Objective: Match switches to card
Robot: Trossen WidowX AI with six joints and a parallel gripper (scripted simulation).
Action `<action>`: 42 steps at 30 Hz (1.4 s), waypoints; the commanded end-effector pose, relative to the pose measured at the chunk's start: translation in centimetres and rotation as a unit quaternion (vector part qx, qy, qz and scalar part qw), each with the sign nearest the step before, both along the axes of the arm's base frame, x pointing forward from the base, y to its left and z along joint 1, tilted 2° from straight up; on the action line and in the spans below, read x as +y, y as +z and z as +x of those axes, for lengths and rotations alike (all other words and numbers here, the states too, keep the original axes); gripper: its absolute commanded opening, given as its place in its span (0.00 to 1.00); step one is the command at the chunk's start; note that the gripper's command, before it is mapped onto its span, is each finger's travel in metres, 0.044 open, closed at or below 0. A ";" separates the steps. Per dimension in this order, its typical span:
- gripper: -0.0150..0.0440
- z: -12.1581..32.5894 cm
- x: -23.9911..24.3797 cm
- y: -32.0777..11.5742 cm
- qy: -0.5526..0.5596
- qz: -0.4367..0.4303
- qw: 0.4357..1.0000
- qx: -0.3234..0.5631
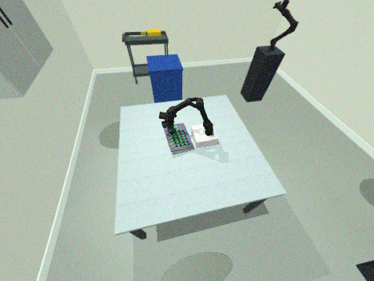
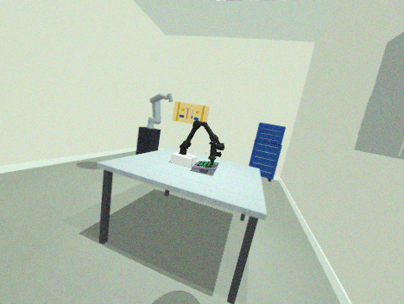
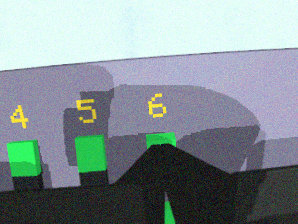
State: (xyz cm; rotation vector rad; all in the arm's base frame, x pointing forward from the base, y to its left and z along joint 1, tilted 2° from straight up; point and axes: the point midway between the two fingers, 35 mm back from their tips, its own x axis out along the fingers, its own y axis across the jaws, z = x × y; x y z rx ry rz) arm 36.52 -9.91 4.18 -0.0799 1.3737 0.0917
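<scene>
The switch panel (image 1: 182, 150) (image 2: 198, 167) (image 3: 200, 70) is purple-grey with rows of green and dark switches. My gripper (image 1: 172, 131) (image 2: 212, 161) (image 3: 160, 153) is shut and empty, pointing down at the panel's far row. In the wrist view its tips cover most of switch 6 (image 3: 161, 138), leaving a thin strip of green in sight. Switch 5 (image 3: 90, 153) and switch 4 (image 3: 23, 157) show green halves with dark below. The arm hides the nearer rows there. I cannot make out the card in any view. Contact with switch 6 is not clear.
The white block (image 1: 205, 140) (image 2: 183, 159) under the arm's base stands beside the panel on the pale table (image 1: 180, 187) (image 2: 173, 174). Beyond the table stand a blue cabinet (image 1: 167, 81) and another arm on a dark pedestal (image 1: 261, 73).
</scene>
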 end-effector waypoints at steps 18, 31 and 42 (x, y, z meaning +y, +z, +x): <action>0.25 0.1 0.0 -0.3 -0.001 -0.001 1.000 0.000; 0.25 0.1 0.0 -0.5 -0.001 -0.001 1.000 0.000; 0.25 -1.4 -0.2 5.8 -0.001 0.000 1.000 -0.012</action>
